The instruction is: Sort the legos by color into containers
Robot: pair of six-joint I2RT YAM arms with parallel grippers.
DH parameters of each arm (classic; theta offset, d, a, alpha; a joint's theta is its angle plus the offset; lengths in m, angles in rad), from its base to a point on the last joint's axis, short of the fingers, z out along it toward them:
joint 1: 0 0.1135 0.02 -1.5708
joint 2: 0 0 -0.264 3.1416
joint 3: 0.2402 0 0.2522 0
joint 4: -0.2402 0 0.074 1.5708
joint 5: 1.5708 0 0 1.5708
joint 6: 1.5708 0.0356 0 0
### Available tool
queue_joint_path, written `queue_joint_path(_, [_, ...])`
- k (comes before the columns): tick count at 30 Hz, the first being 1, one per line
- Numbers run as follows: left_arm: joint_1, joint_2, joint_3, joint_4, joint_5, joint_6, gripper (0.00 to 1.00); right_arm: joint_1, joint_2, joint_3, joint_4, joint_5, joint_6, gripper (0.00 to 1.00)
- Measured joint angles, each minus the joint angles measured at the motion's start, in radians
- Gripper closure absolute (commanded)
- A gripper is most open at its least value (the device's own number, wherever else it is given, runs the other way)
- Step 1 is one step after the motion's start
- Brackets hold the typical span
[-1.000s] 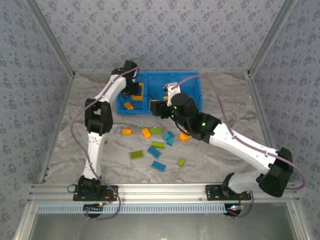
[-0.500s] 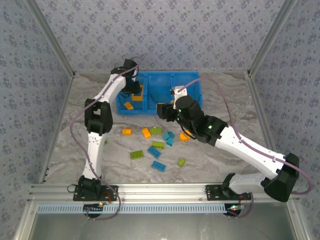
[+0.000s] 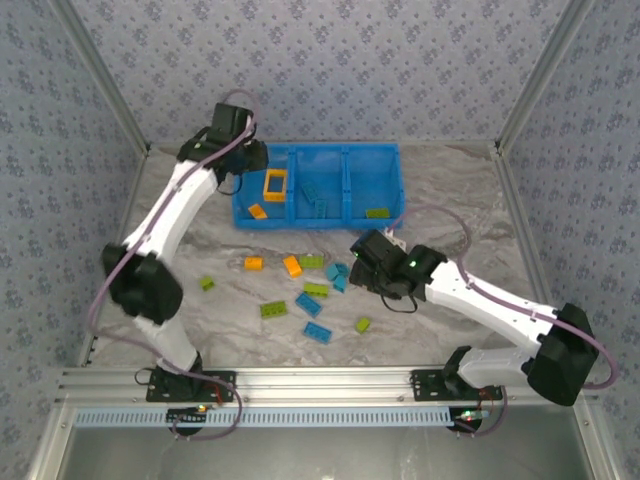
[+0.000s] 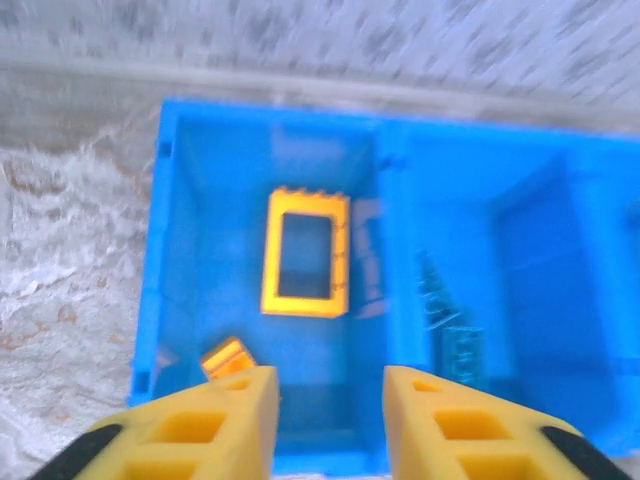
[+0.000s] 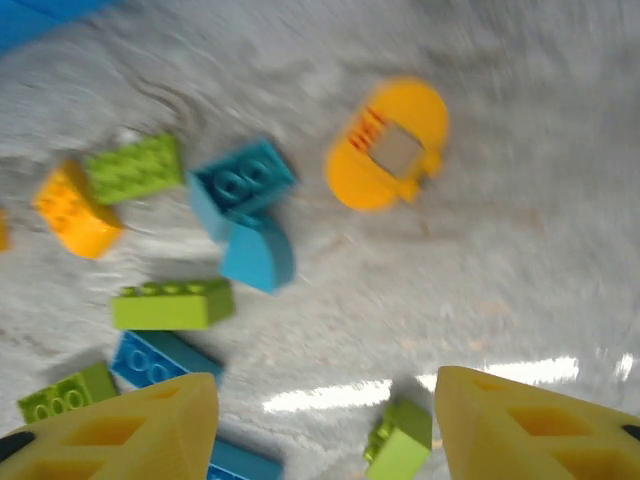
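Legos (image 3: pixel 316 289) lie loose on the table (image 3: pixel 440 200) before the blue bin (image 3: pixel 390 150), with an orange frame piece (image 4: pixel 305 252) and a few bricks already inside it. Our left gripper (image 4: pixel 330 385) hangs above that frame piece, jaws parted and empty. Our right gripper (image 5: pixel 322 385) hovers wide and empty above the pile. We should centre on one brick, such as the orange rounded piece (image 5: pixel 388 143), and descend squarely without nudging the blue bricks (image 5: pixel 243 190) beside it.
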Motion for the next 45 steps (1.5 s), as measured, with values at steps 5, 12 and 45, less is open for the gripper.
queue_joint_path(5, [-0.2,-0.376,-0.344,0.169,0.014,-0.013,0.6,0.005,0.028,-0.135,0.05,-0.131,0.17,0.33])
queue_joint_path(12, [-0.439,-0.722,-0.719,0.229,0.029,-0.076,0.58,-0.009,0.092,-0.22,0.158,-0.229,0.253,0.35])
queue_joint_path(45, [-0.696,-0.774,-0.816,0.282,-0.206,-0.241,0.62,-0.312,0.287,0.379,0.103,0.056,-0.268,0.77])
